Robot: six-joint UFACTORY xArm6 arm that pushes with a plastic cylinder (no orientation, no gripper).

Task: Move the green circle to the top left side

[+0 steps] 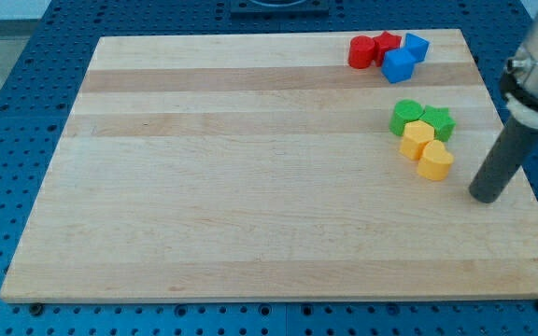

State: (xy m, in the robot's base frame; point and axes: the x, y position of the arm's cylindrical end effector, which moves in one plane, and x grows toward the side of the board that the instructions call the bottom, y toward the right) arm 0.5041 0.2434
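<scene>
The green circle (404,118) lies at the board's right side, touching a green star (438,121) to its right and a yellow block (417,138) just below it. A second yellow block (434,160) sits below that one. My tip (483,196) rests on the board to the lower right of this cluster, apart from every block, about 50 px right of the lower yellow block. The rod slants up toward the view's right edge.
Near the board's top right are a red cylinder (361,51), a red star (387,43) and two blue blocks (399,65) (417,46), bunched together. The wooden board (250,187) lies on a blue perforated table (7,112).
</scene>
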